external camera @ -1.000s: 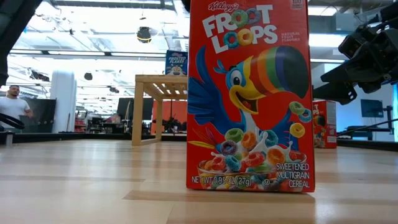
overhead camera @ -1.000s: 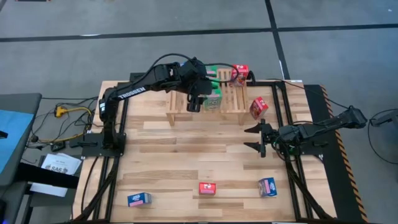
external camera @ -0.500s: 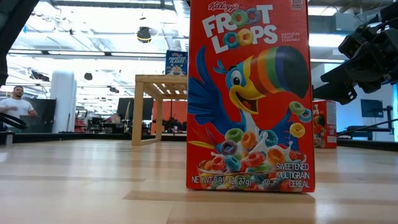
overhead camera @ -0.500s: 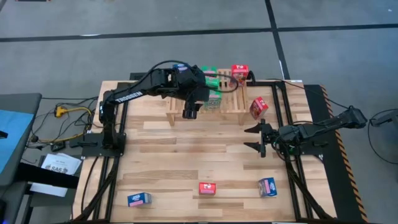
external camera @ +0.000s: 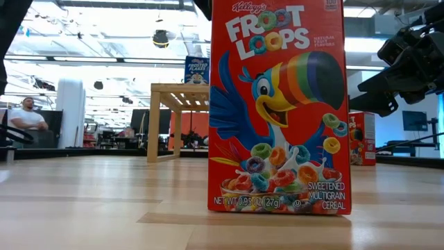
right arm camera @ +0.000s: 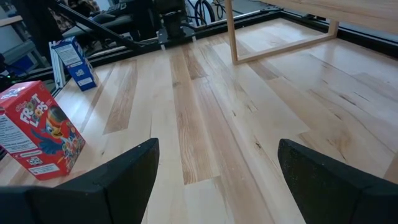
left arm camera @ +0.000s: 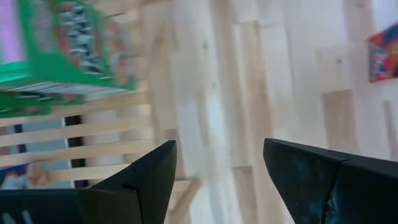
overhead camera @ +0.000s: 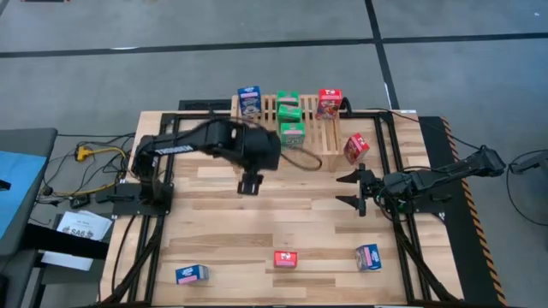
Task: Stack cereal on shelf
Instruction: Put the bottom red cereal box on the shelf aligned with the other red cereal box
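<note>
On the far side of the table (overhead camera: 214,222) we see the shelf (overhead camera: 312,137), a low light-wood rack with a slatted top, carrying five cereal boxes. From left to right these are a blue box (overhead camera: 249,101) at its left end, three green boxes one in front of another, and a red box (overhead camera: 330,102) at the right end. The blue and red ones stand upright. Just right of the rack, a tilted red box (overhead camera: 356,147) sits on the table. Along the near edge we find a blue box standing upright, a red Froot Loops box (overhead camera: 286,258) printed with a toucan, and another blue box (overhead camera: 369,257).

The left gripper (overhead camera: 249,183) hangs over bare wood just in front of the rack, its fingers parted and grasping nothing. The right gripper (overhead camera: 354,191) waits at the table's right, spread wide and empty.
</note>
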